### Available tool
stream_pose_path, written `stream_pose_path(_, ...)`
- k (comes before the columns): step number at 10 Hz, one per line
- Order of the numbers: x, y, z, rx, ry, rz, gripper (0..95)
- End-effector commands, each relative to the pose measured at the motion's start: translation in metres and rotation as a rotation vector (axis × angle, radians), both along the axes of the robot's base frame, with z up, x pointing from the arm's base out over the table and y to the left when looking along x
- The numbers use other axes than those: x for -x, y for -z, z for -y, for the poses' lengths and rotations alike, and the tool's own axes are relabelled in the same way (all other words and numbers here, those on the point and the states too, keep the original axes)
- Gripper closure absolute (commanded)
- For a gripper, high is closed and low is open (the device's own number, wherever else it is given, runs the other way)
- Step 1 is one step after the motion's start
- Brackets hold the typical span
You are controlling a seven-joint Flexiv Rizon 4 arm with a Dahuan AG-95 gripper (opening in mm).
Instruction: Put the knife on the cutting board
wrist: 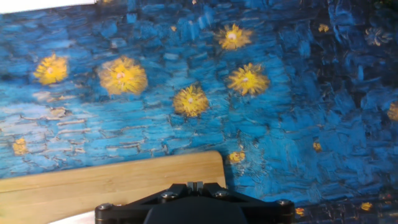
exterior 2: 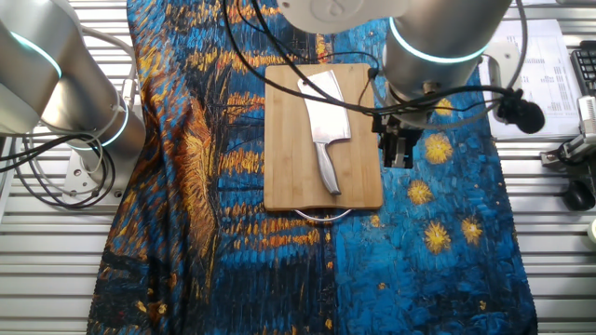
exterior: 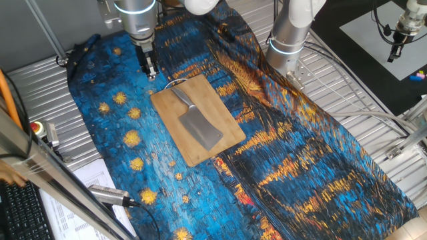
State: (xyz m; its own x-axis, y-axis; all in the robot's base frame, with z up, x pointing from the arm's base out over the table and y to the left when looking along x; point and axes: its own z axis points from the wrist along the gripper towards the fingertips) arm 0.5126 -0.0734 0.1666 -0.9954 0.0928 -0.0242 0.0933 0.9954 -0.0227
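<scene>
On the cutting board (exterior: pixel 217 110) lies the dull-grey knife (exterior: pixel 200 124); the claw (exterior: pixel 150 69) seems pressed together, empty.

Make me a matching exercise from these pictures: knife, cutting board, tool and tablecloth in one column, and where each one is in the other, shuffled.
Things:
1. knife
2. cutting board
3. tool
4. tablecloth

Places:
A. spread over the metal table
B. beside the board's long edge, above the starry cloth
C. flat on the board
D. on the cloth, wire loop at one end

Pairs: 1-C, 2-D, 3-B, 4-A
</scene>
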Motion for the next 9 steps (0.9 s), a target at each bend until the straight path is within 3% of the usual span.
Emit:
stream_pose_path(1,0.0012,-0.0001,0.0003,0.0,-0.003,0.002,95.0)
stream_pose_path(9,0.0011,0.0006,0.0006,-0.006,-0.01,0.002,95.0)
